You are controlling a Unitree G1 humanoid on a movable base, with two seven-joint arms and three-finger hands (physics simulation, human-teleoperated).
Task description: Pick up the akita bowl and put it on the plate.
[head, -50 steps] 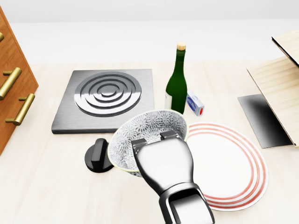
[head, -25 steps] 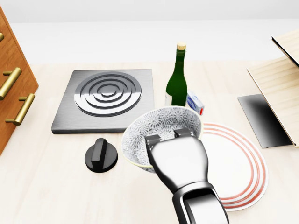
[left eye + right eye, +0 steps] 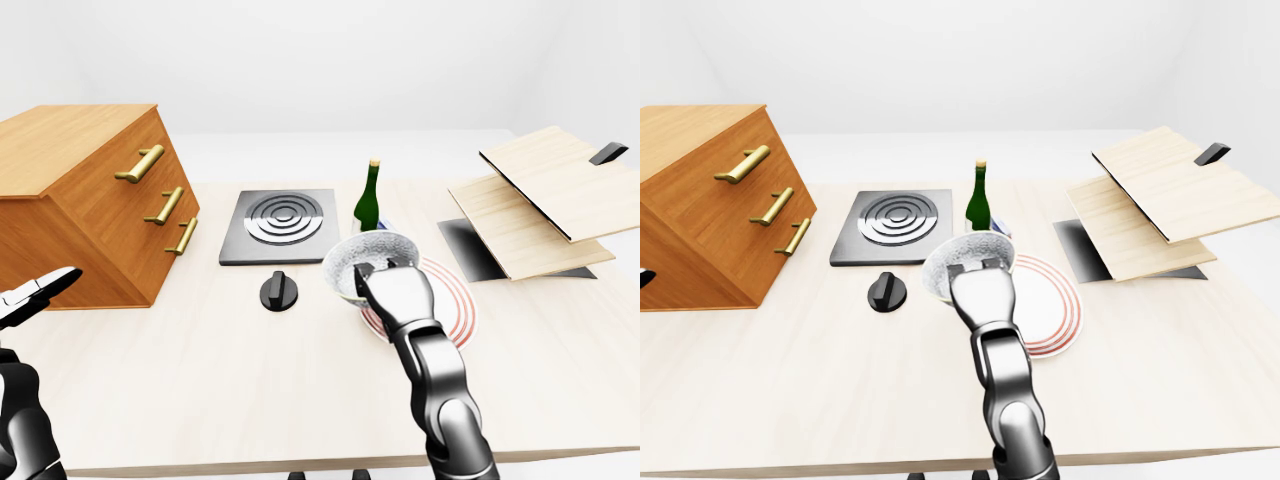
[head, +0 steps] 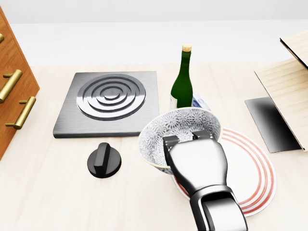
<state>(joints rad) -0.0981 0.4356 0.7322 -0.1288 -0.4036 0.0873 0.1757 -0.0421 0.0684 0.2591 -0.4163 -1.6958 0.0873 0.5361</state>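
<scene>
On the wooden table (image 4: 48, 202), the red-ringed plate (image 4: 257, 178) lies at the head view's right. The akita bowl (image 4: 168, 127) has moved right and now hangs, tipped, over the plate's left edge. The right hand (image 4: 197, 163) holds it, fingers (image 4: 202, 135) pinching its rim. It looks almost ready to set down.

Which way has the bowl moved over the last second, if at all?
Yes. In the head view the akita bowl, gripped by the right hand, has moved right, away from the black knob and partly over the plate.
</scene>
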